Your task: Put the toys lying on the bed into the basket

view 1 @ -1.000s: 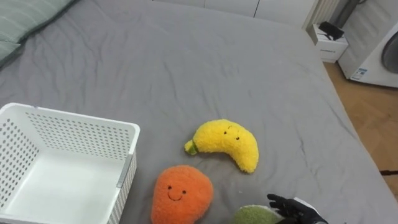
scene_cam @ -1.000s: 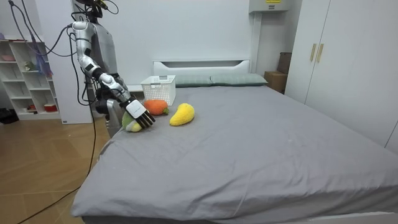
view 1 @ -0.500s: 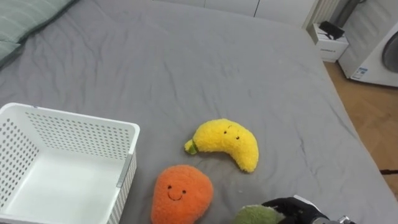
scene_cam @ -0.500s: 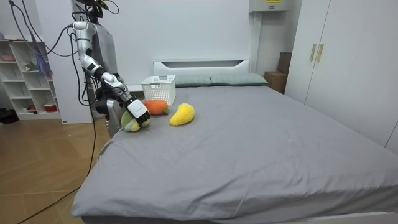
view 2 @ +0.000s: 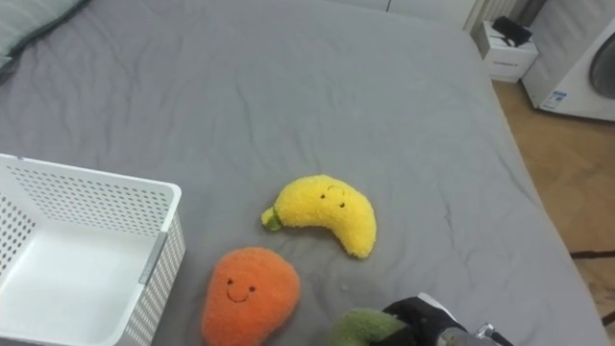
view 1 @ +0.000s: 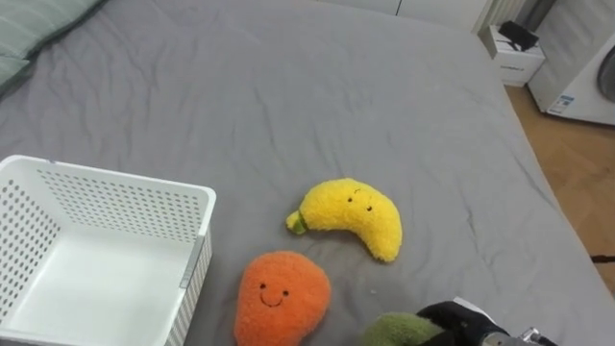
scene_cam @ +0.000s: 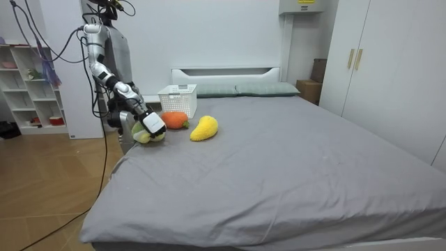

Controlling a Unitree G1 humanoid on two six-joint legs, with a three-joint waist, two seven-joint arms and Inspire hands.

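Note:
A green plush toy (view 1: 399, 332) lies at the near edge of the grey bed (view 1: 288, 86), and my right hand (view 1: 459, 320) has its dark fingers curled over it from the right. In the room view that hand (scene_cam: 155, 125) holds the green toy (scene_cam: 141, 134) just at the bed's corner. An orange plush with a smiling face (view 1: 279, 296) lies just to its left. A yellow plush banana (view 1: 351, 216) rests a little farther on. A white perforated basket (view 1: 125, 192) stands empty at the near left.
The bed's right edge drops to a wooden floor (view 1: 577, 192). Beyond it stand a white bedside box (view 1: 519, 58) and a washing machine (view 1: 577, 82). A green pillow (view 1: 19, 48) lies at the far left. The far part of the bed is bare sheet.
My right hand's fingers went from straight to curled round the green toy. In the room view the toy still lies on the bed. The eye view has shifted a little.

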